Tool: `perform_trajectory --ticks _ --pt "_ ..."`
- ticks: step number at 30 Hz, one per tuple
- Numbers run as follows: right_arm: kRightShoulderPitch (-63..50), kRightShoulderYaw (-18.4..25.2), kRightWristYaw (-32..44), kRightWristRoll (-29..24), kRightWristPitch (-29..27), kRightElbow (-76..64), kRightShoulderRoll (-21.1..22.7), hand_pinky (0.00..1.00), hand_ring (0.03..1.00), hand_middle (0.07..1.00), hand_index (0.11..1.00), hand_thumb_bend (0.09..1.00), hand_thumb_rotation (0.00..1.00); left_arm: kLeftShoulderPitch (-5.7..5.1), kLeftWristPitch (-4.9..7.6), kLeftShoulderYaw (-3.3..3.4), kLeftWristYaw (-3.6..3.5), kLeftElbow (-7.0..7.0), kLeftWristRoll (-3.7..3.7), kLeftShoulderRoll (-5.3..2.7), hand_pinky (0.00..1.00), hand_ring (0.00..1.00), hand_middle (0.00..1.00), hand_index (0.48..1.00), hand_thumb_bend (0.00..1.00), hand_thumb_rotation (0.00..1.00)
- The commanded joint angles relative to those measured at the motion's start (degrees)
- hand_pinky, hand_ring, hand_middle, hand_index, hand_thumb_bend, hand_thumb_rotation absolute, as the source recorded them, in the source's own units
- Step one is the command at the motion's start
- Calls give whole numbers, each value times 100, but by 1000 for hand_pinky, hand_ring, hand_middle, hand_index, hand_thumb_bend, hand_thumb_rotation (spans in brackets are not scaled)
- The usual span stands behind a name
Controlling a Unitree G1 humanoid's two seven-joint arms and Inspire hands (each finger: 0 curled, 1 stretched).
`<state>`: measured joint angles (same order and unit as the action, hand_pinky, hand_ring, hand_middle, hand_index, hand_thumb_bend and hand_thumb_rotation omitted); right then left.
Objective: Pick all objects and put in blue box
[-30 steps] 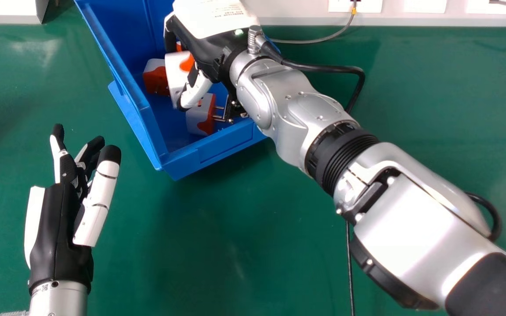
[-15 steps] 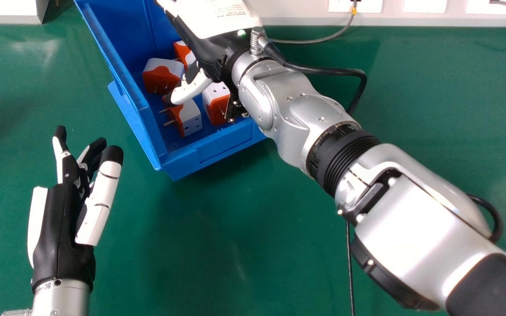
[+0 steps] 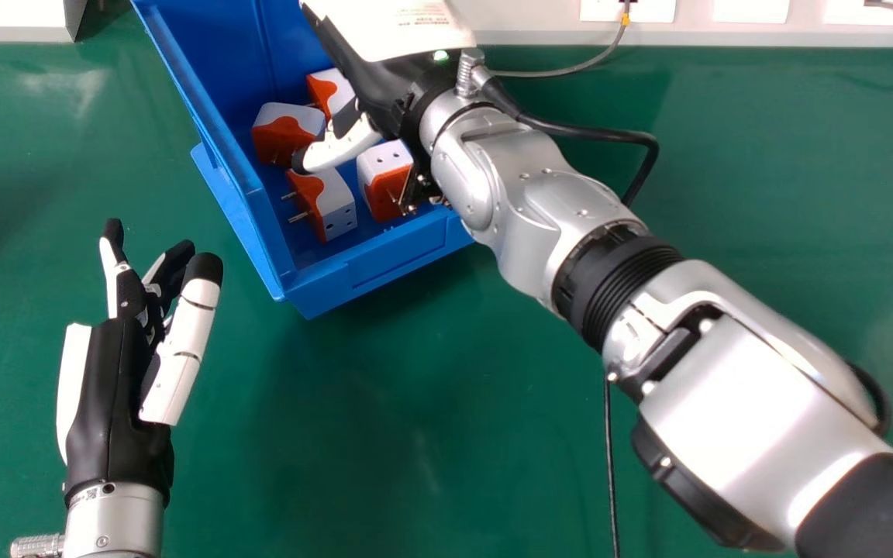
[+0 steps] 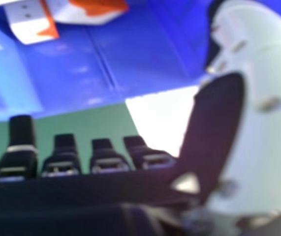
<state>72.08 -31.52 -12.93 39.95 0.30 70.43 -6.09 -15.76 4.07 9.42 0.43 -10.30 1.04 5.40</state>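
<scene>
White-and-orange plugs [image 3: 334,208] loose in blue box [image 3: 392,265]. Right robot hand [image 3: 375,85] wide open, empty, over them: possible plug snag or box bump from low exit. Left robot hand [image 3: 115,411] open, empty.

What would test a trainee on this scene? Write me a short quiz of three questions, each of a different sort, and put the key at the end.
1. Multiple choice: which hand is over the blue box?
A) the left hand
B) the right hand
C) both hands
2. True or false: the right hand is gripping a plug adapter.
3. Fill in the missing word: the plug adapters lying in the blue box are white and ____.

Key: 1. B; 2. False; 3. orange
</scene>
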Motion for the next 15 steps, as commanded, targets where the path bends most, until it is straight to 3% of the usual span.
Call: perform_trajectory --ticks 1,6,15 --pt "-151 121 -327 -93 -124 -445 125 809 968 1000 970 485 333 109 173 25 -5 26 24 72 851 921 911 952 599 788" --pt "-1153 276 -601 -133 -162 -1975 426 803 970 1000 966 443 280 204 190 85 -55 144 6 159 853 923 912 953 604 793" --pt "-3981 485 -210 77 -37 -6171 1343 809 967 1000 958 394 274 365 255 186 -136 412 -92 289 855 924 913 954 592 795"
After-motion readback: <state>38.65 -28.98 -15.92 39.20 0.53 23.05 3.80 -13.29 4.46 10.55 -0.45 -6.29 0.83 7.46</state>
